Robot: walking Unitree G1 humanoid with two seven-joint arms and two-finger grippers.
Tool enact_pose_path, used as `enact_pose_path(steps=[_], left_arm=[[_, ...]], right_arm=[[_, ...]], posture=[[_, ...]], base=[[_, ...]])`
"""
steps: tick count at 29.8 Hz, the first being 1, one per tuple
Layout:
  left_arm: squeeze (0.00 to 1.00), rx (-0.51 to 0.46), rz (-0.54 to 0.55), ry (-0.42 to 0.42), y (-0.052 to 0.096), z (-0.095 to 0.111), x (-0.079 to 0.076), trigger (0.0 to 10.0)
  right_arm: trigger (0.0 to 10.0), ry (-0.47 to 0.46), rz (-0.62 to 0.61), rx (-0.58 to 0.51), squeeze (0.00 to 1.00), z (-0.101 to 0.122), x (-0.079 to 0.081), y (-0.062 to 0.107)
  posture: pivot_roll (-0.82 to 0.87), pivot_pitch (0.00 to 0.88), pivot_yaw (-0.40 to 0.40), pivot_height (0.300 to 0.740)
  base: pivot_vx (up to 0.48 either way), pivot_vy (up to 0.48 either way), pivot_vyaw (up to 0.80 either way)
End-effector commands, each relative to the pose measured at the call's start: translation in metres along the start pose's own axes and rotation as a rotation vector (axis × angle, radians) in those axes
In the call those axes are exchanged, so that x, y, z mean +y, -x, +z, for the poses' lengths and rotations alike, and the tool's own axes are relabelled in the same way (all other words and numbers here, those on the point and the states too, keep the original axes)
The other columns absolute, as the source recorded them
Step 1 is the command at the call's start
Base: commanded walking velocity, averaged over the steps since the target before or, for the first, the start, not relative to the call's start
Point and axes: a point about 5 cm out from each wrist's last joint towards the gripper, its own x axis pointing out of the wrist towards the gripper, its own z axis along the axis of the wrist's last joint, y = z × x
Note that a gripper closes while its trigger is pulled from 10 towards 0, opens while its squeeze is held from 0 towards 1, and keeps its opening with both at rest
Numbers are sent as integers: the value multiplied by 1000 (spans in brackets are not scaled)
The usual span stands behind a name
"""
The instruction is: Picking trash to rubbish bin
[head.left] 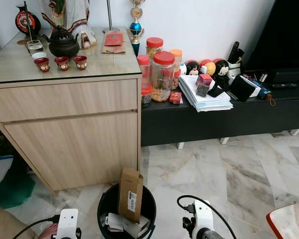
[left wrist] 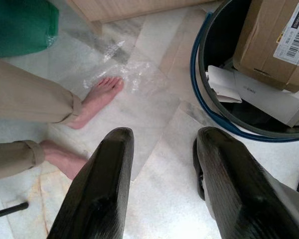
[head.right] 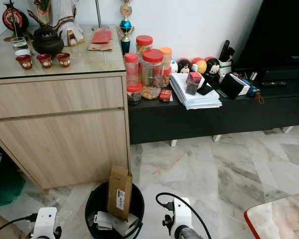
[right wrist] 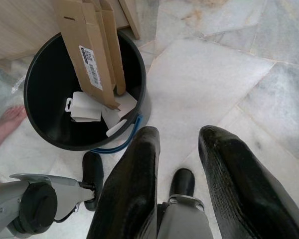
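Black and round, the rubbish bin [head.left: 105,206] stands on the marble floor [head.left: 229,169] just before the robot, beside the wooden cabinet [head.left: 70,134]. An open cardboard box [head.left: 130,194] leans upright inside it, over white paper scraps [right wrist: 87,107] at the bottom. Both arms hang low on either side of the bin. The left tool [left wrist: 164,149] has its fingers spread wide and holds nothing; the right tool [right wrist: 179,144] is likewise wide apart and empty. A person's bare feet [left wrist: 97,99] rest on the floor near the left tool.
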Motion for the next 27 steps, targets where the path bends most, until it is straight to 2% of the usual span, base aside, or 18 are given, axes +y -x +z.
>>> enact_pose_path(steps=[1, 20, 27], left_arm=[[0, 21, 6, -5, 1, -4, 0, 10000], [0, 11, 13, -3, 1, -3, 1, 10000], [0, 25, 10, -25, 1, -5, 0, 10000]], right_arm=[[10000, -6, -10, -7, 0, 1, -2, 0], [10000, -4, -5, -9, 0, 1, -1, 0], [10000, -4, -5, -10, 0, 2, -1, 0]], posture=[[35, 0, -75, 740], [35, 0, -76, 740], [35, 0, -76, 740]], base=[[0, 0, 0], [0, 0, 0], [0, 0, 0]])
